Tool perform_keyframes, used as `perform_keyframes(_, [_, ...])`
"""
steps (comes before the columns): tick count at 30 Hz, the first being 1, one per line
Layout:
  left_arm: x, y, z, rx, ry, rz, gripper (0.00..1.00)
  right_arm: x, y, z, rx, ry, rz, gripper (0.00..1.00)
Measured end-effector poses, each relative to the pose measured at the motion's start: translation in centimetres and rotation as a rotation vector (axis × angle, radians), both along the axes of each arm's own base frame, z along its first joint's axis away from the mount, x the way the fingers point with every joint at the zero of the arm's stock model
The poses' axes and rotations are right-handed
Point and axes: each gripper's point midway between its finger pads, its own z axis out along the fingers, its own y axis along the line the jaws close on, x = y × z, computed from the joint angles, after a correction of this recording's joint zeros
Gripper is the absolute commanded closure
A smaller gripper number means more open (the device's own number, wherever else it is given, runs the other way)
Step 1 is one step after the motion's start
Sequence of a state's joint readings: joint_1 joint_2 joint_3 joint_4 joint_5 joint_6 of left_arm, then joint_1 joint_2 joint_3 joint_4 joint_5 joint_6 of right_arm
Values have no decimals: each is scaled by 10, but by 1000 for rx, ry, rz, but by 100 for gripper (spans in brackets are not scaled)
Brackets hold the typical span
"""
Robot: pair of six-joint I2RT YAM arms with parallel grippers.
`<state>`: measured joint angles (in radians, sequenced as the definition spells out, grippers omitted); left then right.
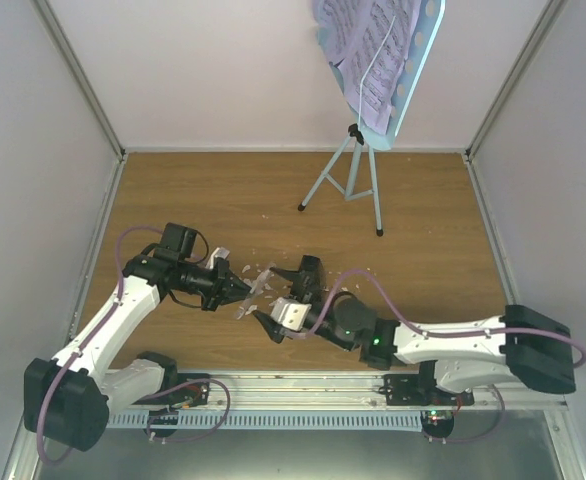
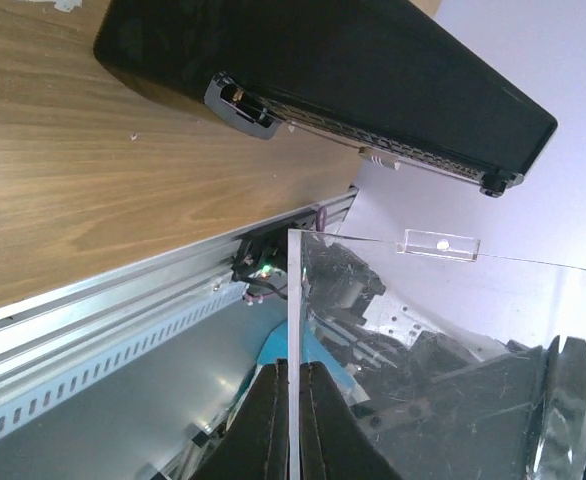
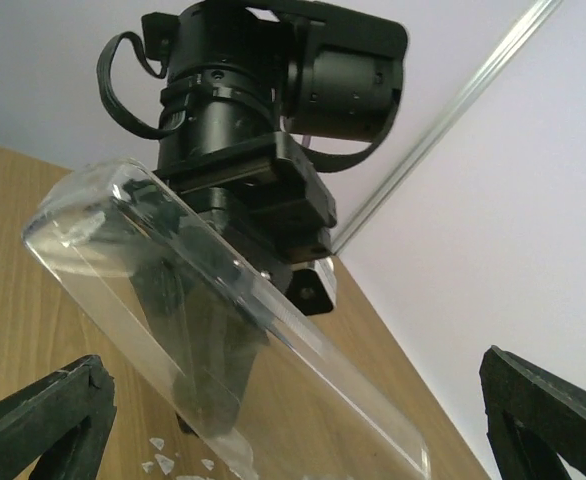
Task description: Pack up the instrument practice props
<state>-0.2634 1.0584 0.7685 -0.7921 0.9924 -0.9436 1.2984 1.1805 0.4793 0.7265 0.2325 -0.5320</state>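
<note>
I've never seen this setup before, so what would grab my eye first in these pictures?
Mid-table, the left arm's fingers pinch one edge of a clear cover, with the right arm's fingers spread wide facing it and white crumbs scattered nearby. The black metronome body lies beside them. At the back stands the light blue music stand, lilac sheet-music pages on it.
</note>
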Motion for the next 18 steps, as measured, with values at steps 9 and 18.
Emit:
perform_keyframes(9, [0,1,0,-11,36,19,100,-8,39,-18,-117,-106,-16,4])
perform_keyframes(18, [0,2,-3,-10,47,28,100,-6,44,-14,-129,-178,-82,17])
